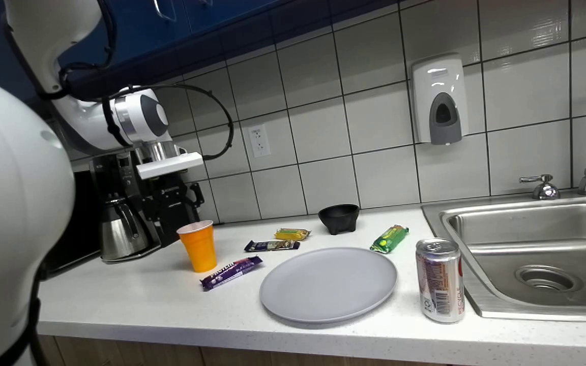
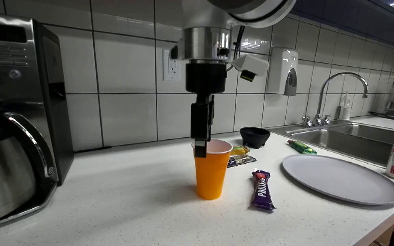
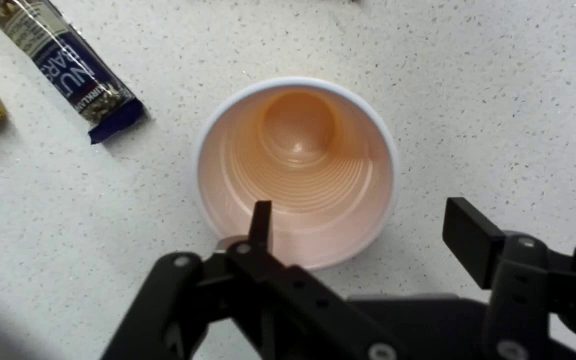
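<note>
Presently, the fingers (image 3: 470, 245) stand apart, just at the rim of the upright orange cup (image 2: 212, 176) on the table (image 2: 132, 205). In the wrist view, one finger overlaps the rim and the other lies outside it; contact cannot be determined. Near the fingers, past the cup, lie the purple bar (image 2: 262, 191), nut bar (image 3: 68, 67) and yellow packet (image 1: 292, 234). Well apart from the fingers are the black bowl (image 1: 339, 218), gray plate (image 1: 328, 284) and can (image 1: 439, 282).

Free counter (image 2: 125, 191) lies between two obstacles, the coffee maker (image 2: 29, 85) and orange cup (image 2: 212, 174).
</note>
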### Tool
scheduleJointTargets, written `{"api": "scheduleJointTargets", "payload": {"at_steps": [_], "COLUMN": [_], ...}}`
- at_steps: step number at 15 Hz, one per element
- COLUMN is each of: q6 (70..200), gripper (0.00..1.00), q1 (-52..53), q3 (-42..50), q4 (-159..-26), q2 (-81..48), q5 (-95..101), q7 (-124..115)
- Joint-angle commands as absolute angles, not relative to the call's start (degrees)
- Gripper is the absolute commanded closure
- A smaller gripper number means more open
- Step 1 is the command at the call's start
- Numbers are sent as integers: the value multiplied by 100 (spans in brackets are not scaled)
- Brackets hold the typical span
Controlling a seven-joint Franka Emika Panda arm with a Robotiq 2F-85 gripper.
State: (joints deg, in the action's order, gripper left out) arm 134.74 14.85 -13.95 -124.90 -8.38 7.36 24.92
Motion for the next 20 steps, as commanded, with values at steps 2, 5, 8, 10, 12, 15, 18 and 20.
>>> {"api": "scheduleJointTargets", "payload": {"at_steps": [2,5,8,10,12,15,18,20], "q6": [13267,13226,13065,12945,12862,12758,12740,12705], "gripper": [0,0,0,0,0,0,0,0], "q1": [1363,1299,1213,1173,1143,1081,995,932], "q3": [-1429,-1352,-1277,-1219,-1163,-1079,-975,-896], "q4": [-12465,-12535,-12585,-12618,-12655,-12748,-12882,-12981], "q2": [-438,-252,-127,-73,-36,21,98,172], "q5": [606,591,534,529,518,396,8,-303], "q7": [2581,2541,2532,2497,2464,2386,2255,2106]}}
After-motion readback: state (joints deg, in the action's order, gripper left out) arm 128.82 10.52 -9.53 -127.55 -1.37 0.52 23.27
